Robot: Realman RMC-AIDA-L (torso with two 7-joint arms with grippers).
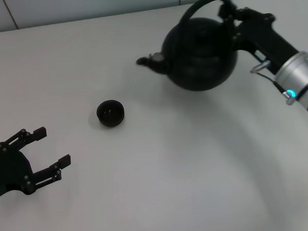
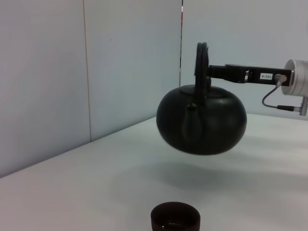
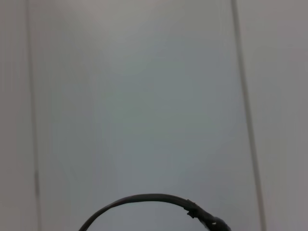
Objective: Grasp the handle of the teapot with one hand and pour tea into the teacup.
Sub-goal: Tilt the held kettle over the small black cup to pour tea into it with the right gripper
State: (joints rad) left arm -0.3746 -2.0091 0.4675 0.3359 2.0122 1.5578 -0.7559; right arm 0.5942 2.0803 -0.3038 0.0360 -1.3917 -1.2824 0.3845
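The round black teapot (image 1: 200, 55) hangs in the air at the back right of the white table, its spout (image 1: 149, 61) pointing left toward the teacup. My right gripper (image 1: 228, 10) is shut on the right side of the arched handle (image 1: 202, 5). The left wrist view shows the teapot (image 2: 202, 120) lifted clear of the table, with the right gripper (image 2: 211, 72) on the handle (image 2: 201, 62). The small black teacup (image 1: 110, 113) stands on the table left of the pot and also shows in the left wrist view (image 2: 175, 217). My left gripper (image 1: 49, 148) rests open at the front left. The handle's arc (image 3: 144, 199) shows in the right wrist view.
The white table (image 1: 163, 178) stretches wide around the cup. A pale panelled wall (image 2: 72, 72) runs along the table's back edge behind the teapot.
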